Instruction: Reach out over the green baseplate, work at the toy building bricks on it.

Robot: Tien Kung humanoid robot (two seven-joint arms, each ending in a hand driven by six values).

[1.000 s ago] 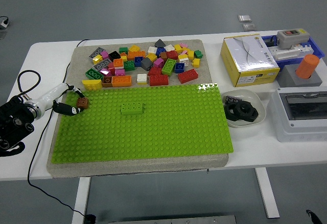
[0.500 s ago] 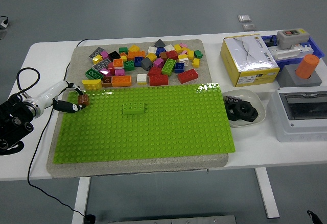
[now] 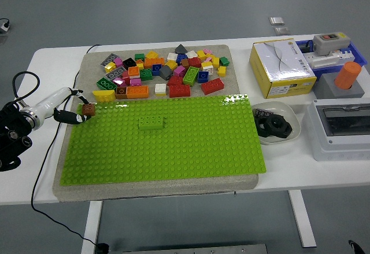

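Pinching a small brown plastic brick (image 3: pixel 88 109) in our left hand (image 3: pixel 74 110), we find one green brick (image 3: pixel 150 123) mounted slightly left of centre on the green studded baseplate (image 3: pixel 173 150), ours unplaced.

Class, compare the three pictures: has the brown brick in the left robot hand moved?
Yes. The brown brick, held by the left robot hand, has shifted left and slightly up, away from the green brick standing on the baseplate.

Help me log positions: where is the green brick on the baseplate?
In the head view, the green brick sits alone on the green baseplate, left of centre, near its far edge, just below the loose brick pile.
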